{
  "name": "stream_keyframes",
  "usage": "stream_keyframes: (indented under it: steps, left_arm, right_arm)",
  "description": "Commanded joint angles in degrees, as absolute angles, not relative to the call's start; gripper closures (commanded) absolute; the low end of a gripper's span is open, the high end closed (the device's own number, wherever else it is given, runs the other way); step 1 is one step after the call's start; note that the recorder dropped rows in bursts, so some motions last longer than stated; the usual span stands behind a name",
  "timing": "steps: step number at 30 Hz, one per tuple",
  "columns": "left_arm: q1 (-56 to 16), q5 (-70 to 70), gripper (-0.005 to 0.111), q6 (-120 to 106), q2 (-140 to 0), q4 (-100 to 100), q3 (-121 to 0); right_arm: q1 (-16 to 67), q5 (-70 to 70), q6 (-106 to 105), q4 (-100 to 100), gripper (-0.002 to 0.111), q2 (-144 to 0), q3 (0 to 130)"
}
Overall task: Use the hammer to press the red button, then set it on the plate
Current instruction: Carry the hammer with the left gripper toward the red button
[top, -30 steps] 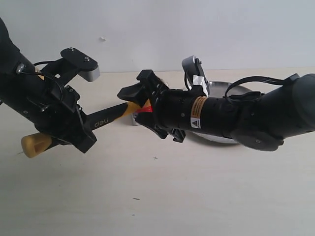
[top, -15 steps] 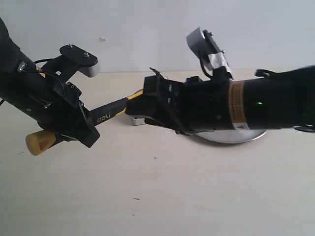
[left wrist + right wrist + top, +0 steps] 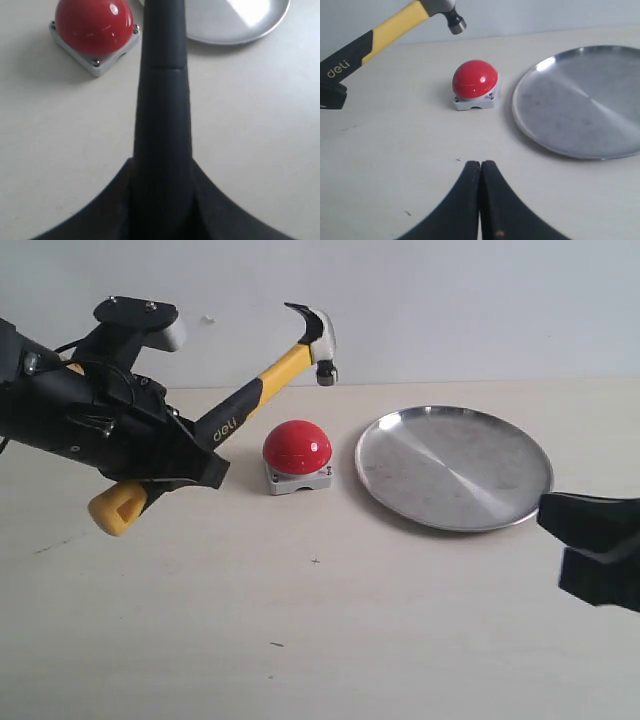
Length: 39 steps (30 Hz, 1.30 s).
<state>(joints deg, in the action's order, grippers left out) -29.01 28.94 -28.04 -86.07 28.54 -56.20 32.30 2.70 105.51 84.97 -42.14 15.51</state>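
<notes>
At the left, the left hand (image 3: 185, 462) is clenched around the black part of the handle of the small claw hammer (image 3: 262, 383), which has a grey steel head and a yellow-and-black handle. We can read the pale word "deli" on it. The hand is tilted, so the head stands in the air, higher than the glossy red dome button (image 3: 297, 447) on its grey square base, and apart from it. Next lies the wide round silver metal plate (image 3: 455, 465) on the pale surface (image 3: 320, 640). At the far right, the right hand (image 3: 480, 172) is partly cut off, with its fingers pressed together on nothing.
</notes>
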Motion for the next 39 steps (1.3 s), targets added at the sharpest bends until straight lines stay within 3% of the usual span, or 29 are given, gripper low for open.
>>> stream_keyframes:
  steps: [1, 17, 28, 39]
  left_arm:
    - [-29.18, 20.68, 0.107, -28.28, -82.69, 32.27, -52.94]
    - [-31.17, 8.31, 0.107, -28.28, -80.40, 36.78, -43.42]
    - [-40.80, -4.61, 0.107, -24.88, -80.40, 38.79, -42.22]
    - [-41.07, -5.47, 0.107, -24.76, -80.40, 35.35, -42.65]
  right_arm:
    - [32.33, 4.23, 103.15, 86.04, 0.108, -33.66, 11.12]
    - [32.33, -1.28, 101.48, 86.04, 0.108, -8.71, 1.50]
    - [32.33, -5.12, 100.47, 85.78, 0.108, -6.73, 0.00]
    - [32.33, -6.65, 100.60, 85.78, 0.108, -6.73, 0.00]
